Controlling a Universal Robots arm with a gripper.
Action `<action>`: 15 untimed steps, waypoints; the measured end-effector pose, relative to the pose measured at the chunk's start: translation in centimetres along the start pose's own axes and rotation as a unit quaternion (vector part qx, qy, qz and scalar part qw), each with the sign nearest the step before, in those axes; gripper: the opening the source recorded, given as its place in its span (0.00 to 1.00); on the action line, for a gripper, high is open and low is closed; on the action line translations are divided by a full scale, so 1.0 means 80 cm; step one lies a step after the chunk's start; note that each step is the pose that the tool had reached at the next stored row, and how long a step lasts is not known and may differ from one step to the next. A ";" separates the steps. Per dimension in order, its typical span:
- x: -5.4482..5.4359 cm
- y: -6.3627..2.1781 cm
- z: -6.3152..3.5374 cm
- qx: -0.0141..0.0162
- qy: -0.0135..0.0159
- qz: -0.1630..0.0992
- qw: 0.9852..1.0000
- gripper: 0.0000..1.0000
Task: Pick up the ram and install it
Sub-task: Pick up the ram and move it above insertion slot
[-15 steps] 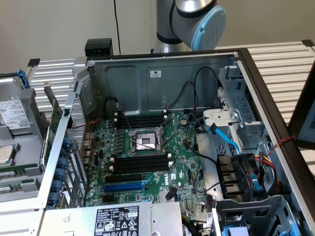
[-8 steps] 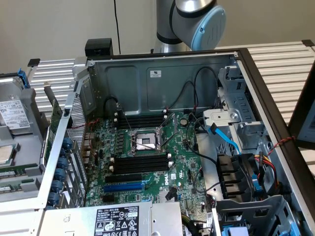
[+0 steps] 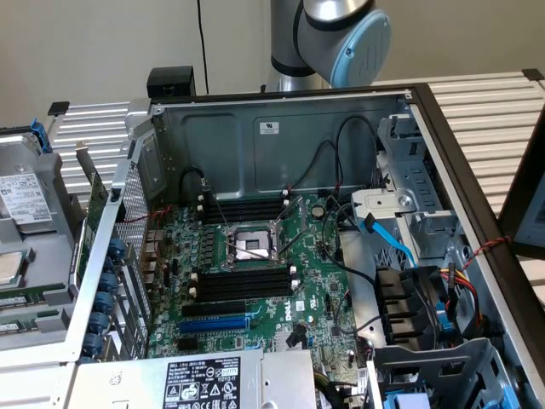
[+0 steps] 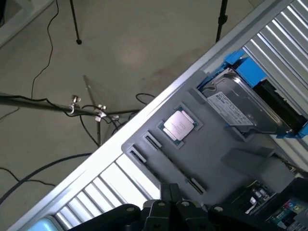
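Note:
The ram shows as a thin green strip (image 3: 24, 300) lying in the grey tray (image 3: 43, 256) at the exterior view's left, beside the open computer case. In the wrist view I look down on that tray (image 4: 211, 149), where a long thin slot (image 4: 173, 163) runs between two end holders; whether the ram sits in it I cannot tell. My gripper (image 4: 168, 195) hangs above the tray's edge, its black fingers shut together with nothing between them. Empty black memory slots (image 3: 243, 283) lie on both sides of the processor socket (image 3: 253, 247) on the green motherboard.
A processor chip (image 4: 179, 126) and a hard drive (image 4: 245, 108) with blue clips rest in the tray. The arm's elbow (image 3: 341, 34) stands behind the case's back wall. Inside the case are a blue expansion slot (image 3: 213, 324), loose cables (image 3: 383, 239) and drive cages (image 3: 426, 298). Tripod legs and cords (image 4: 86, 110) cross the floor.

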State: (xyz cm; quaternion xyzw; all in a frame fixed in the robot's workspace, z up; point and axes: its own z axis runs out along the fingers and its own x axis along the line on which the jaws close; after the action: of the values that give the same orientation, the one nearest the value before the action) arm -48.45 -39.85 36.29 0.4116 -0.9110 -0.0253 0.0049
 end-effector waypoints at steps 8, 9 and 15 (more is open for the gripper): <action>0.000 0.000 0.001 -0.001 0.004 -0.073 0.997 0.10; 0.000 0.000 0.001 -0.001 0.004 -0.082 0.997 0.10; 0.000 0.000 0.002 0.000 0.006 -0.136 0.991 0.10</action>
State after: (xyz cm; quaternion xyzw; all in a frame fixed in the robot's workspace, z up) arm -48.45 -39.85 36.14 0.5317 -0.8466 -0.0234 0.0074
